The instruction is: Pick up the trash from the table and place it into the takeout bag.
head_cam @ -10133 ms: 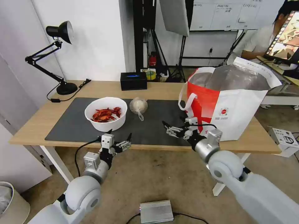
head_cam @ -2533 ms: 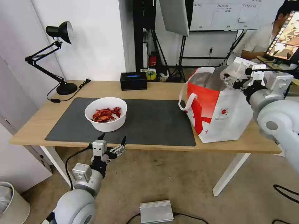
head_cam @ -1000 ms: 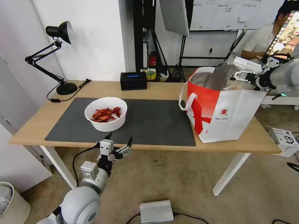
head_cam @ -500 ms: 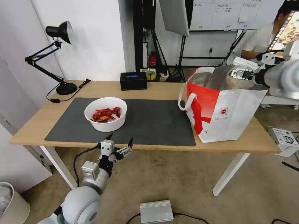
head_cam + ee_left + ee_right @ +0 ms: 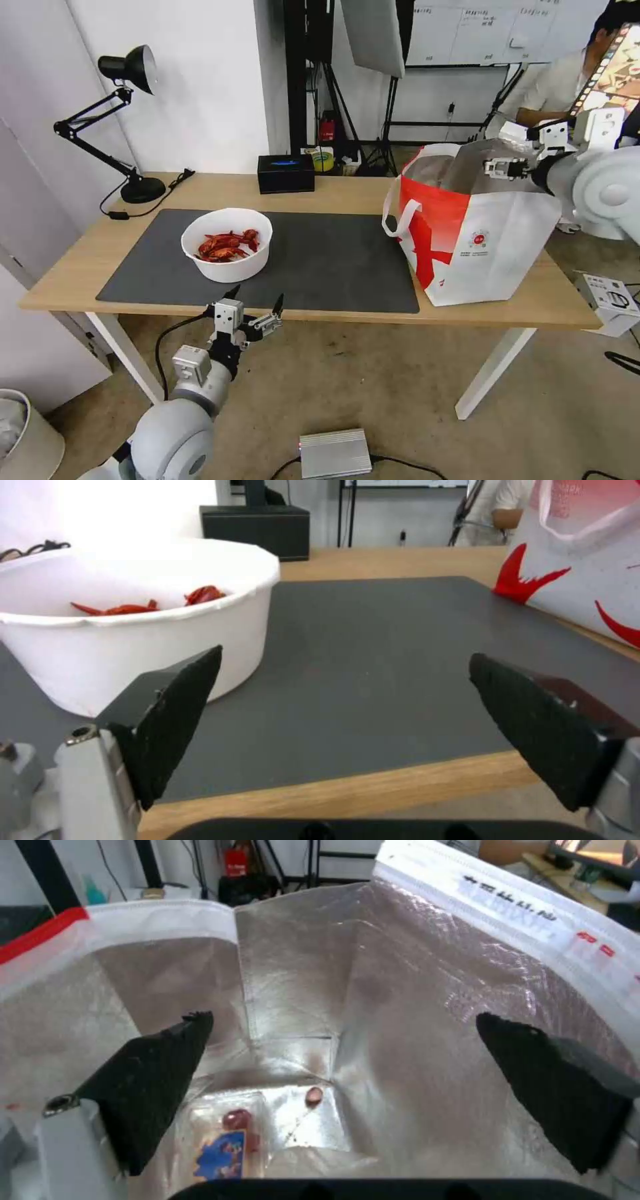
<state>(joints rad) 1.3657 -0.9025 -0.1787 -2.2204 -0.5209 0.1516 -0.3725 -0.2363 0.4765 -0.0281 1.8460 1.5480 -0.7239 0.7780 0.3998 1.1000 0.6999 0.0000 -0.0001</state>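
A white bowl (image 5: pixel 227 244) of red crayfish shells stands on the dark mat (image 5: pixel 333 267) of the table (image 5: pixel 347 193). My left gripper (image 5: pixel 254 308) hangs open just above the table's front edge, facing the bowl (image 5: pixel 133 625), with nothing between its fingers (image 5: pixel 173 715). The takeout bag (image 5: pixel 480 230) stands at the table's right end. My right gripper (image 5: pixel 499 167) hovers over the bag's open mouth, open and holding nothing. Past that gripper (image 5: pixel 340 1065), the foil lining (image 5: pixel 413 1005) drops to the bag's floor, where a clear tray (image 5: pixel 227 1135) with red bits lies.
A black tissue box (image 5: pixel 286 173) sits at the table's back edge and a black desk lamp (image 5: pixel 127 120) at its back left. A grey box (image 5: pixel 335 453) lies on the floor in front. A person sits at a desk behind the bag.
The knotted clear bag has left the mat; my right gripper carried it up to the takeout bag. That gripper now stands open over the bag's mouth. My left gripper has barely moved.
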